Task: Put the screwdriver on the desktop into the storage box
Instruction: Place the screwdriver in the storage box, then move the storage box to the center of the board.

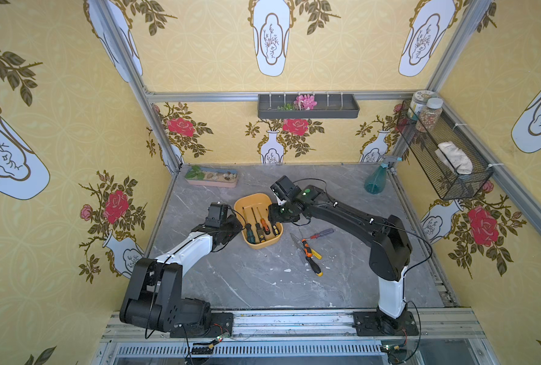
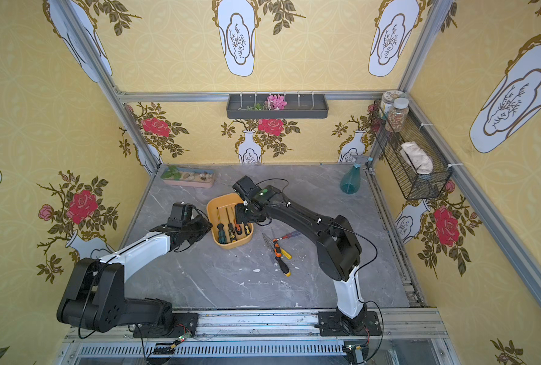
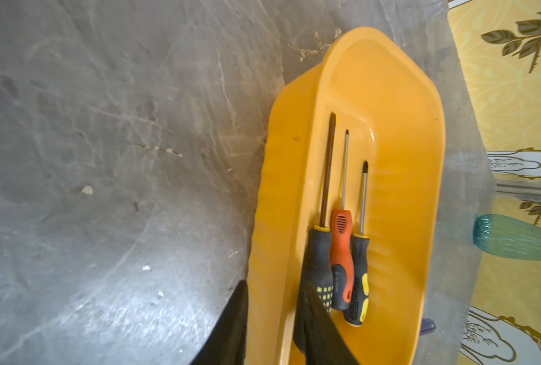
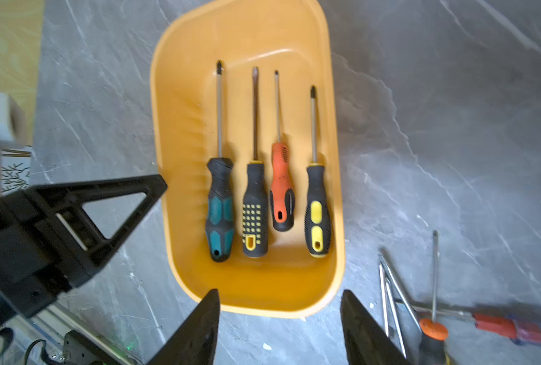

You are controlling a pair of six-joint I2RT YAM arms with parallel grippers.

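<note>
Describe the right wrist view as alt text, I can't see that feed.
Four screwdrivers lie side by side, tips the same way, in the yellow-orange storage box on the grey desktop. The right gripper is by the box's handle end, fingers open and empty. More screwdrivers lie loose outside the box.

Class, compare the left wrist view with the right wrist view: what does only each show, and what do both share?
Only left wrist: the teal bottle. Only right wrist: the teal-handled screwdriver in the box, a loose screwdriver on the desktop, and the open right claw. Both: the box, the orange screwdriver and two black-yellow ones inside.
</note>
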